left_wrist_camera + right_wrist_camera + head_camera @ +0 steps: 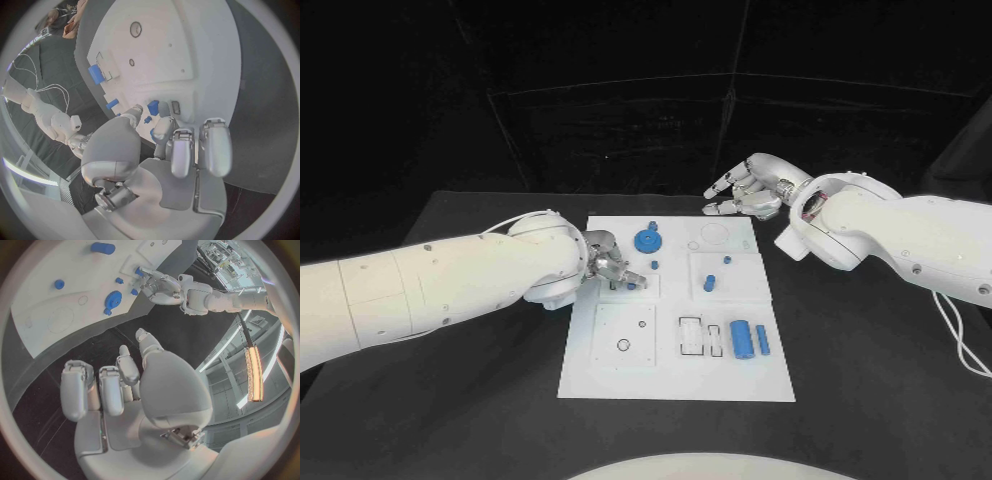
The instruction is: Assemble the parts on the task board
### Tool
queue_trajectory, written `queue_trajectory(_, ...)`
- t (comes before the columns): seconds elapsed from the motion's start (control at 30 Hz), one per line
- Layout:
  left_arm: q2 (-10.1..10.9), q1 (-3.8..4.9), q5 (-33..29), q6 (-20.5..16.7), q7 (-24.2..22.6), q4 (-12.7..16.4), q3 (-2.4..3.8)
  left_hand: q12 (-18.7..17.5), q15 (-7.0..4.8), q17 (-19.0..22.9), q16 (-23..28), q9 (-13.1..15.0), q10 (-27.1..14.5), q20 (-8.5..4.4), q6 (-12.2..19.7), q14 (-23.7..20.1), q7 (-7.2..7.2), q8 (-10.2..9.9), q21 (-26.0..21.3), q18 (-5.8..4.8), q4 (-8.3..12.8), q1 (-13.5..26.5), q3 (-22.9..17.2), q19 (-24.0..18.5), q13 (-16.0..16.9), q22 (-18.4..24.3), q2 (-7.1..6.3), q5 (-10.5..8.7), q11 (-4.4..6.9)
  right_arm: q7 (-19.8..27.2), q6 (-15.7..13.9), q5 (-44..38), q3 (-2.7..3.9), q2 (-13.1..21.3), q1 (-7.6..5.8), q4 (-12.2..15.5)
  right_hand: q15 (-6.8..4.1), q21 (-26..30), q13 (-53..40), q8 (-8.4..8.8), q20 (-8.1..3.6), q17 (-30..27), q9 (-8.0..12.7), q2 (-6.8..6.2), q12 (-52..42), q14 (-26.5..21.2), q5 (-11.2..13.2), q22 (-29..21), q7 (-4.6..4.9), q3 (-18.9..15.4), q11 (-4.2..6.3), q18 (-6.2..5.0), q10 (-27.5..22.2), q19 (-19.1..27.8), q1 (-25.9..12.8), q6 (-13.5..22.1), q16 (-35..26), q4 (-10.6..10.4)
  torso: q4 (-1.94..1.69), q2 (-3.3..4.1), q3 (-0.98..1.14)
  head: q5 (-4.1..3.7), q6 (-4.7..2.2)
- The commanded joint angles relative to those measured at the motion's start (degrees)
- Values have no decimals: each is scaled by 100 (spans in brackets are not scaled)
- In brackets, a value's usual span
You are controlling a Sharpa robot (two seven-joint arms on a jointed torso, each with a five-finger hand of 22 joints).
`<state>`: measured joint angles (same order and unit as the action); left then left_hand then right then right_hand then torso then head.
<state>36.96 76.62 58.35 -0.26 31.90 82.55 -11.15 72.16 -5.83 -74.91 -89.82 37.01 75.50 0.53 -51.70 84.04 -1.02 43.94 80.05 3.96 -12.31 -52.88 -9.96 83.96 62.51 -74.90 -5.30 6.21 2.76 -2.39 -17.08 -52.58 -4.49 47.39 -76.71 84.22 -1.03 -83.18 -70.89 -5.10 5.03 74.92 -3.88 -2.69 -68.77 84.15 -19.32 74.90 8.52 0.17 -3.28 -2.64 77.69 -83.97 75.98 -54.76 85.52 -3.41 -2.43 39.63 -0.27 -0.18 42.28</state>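
Right hand (134, 390), seemingly empty, beside task board (56, 320)

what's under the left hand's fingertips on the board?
The left hand reaches over the task board with its fingertips at a small blue part. The right wrist view shows that part at the fingertips. Whether it is gripped is hidden.

I see the black counter (473, 400) carrying one thing directly: the white task board (678, 385), lying flat at its middle. The left robot hand (606, 266) is over the board's far-left part, and the right robot hand (750, 190) hangs just past its far edge.
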Motion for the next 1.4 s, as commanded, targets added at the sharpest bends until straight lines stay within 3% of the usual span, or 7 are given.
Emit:
queue_trajectory(0.03,103,129,-48,395,96,71,132,-114,-12,-1509,-18,-19,-133,-29,77,596,-30,-35,-97,-56,-17,-139,128,83,-139,31,17,-29,-25,16,45,-13,5,-6,-12,-11,-3,19,3,-31,-9,766,-1,0,10,414,2,-3,-4,-33,-7,-42,4,24,-76,-8,-32,-16,0,-1,-3,-8,1)
queue_trajectory(0.13,197,298,-83,582,81,80,216,-236,16,-1509,-18,-48,-262,-6,166,596,-70,-69,-142,-46,-27,-289,264,62,-308,79,39,-27,-58,16,45,-13,5,-10,-12,-29,-3,21,1,-31,-9,765,-1,0,8,414,4,-7,-4,-39,-8,-43,5,26,-87,-6,-34,-23,2,-3,5,-6,2)
queue_trajectory(0.27,243,519,-155,827,66,-22,266,-268,29,-1509,-18,-70,-300,7,201,596,-87,-89,-156,-43,-36,-365,339,57,-355,90,54,-23,-73,15,46,-13,4,-21,-12,-50,-3,21,1,-31,-9,765,-1,0,8,414,4,-7,-4,-39,-8,-43,5,26,-87,-6,-34,-23,8,5,8,4,-21)
queue_trajectory(0.53,-69,700,-197,1603,110,-760,288,-431,91,-1509,-18,-262,-472,63,326,596,-173,-273,-256,-20,-120,-578,566,12,-586,196,202,-12,-147,9,60,-13,4,-50,-11,-82,-3,20,-3,-31,-9,769,-1,1,4,415,3,-5,-4,-42,-8,-42,8,25,-92,-4,-31,-27,7,20,2,5,-42)
queue_trajectory(0.8,-516,699,-193,1888,-18,-1724,274,-465,209,-1509,-18,-712,-540,170,459,596,-331,-735,-309,-10,-177,-853,825,-9,-671,233,374,-4,-284,6,64,-13,4,-63,-11,-72,-3,18,-5,-31,-9,772,-1,4,1,415,-1,0,-5,-44,-7,-41,10,23,-97,-3,-29,-32,7,23,-5,19,-28)
queue_trajectory(1.2,-925,502,-165,1939,-187,-2455,262,-355,184,-1509,-18,-830,-444,167,188,596,-275,-683,-250,-22,-324,-862,1098,28,-562,139,463,-21,-242,12,69,-13,4,-83,-11,-61,-3,18,-4,-31,-9,772,-1,5,1,415,-2,1,-5,-44,-7,-41,10,23,-97,-2,-29,-32,34,58,-7,40,-33)
queue_trajectory(1.4,-1053,435,-162,1913,-286,-2654,262,-327,166,-1509,-18,-871,-417,150,139,596,-254,-658,-242,-26,-395,-854,1269,35,-542,117,488,-270,-224,15,73,-13,4,-97,-11,-66,-4,19,-9,-30,-9,773,-1,11,-5,416,-9,-1,-5,-44,-7,-42,13,24,-96,-1,-29,-34,29,50,0,34,-14)
